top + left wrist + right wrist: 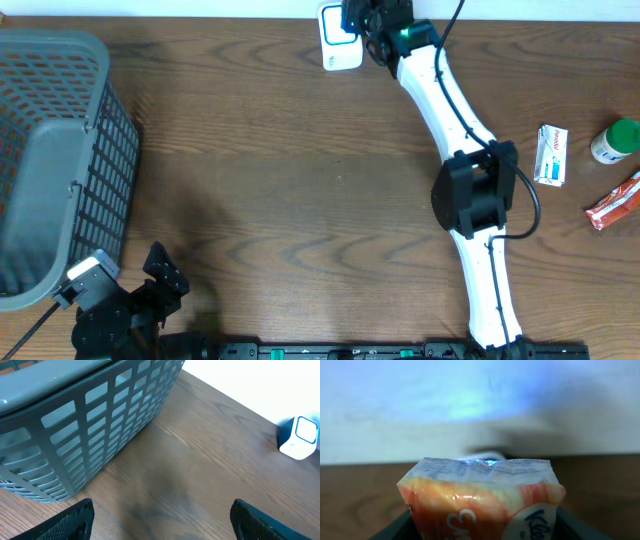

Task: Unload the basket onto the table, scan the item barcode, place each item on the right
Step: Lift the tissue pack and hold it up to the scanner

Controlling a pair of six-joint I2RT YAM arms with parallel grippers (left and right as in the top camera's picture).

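Observation:
My right gripper (482, 527) is shut on the item, a soft orange-and-white tissue pack (480, 500) that fills the lower part of the right wrist view. Overhead, that gripper (375, 20) is stretched to the table's far edge, right beside the white-and-blue barcode scanner (338, 45), and the arm hides the pack there. A bluish glow lies on the wall behind the pack. The scanner (300, 437) also shows far right in the left wrist view. My left gripper (162, 520) rests open at the front left (160, 278), with only bare wood between its fingers.
A grey mesh basket (60, 160) stands at the left edge, close to the left gripper (100, 425). On the right lie a white box (551, 154), a green-capped bottle (617, 141) and a red packet (615, 202).

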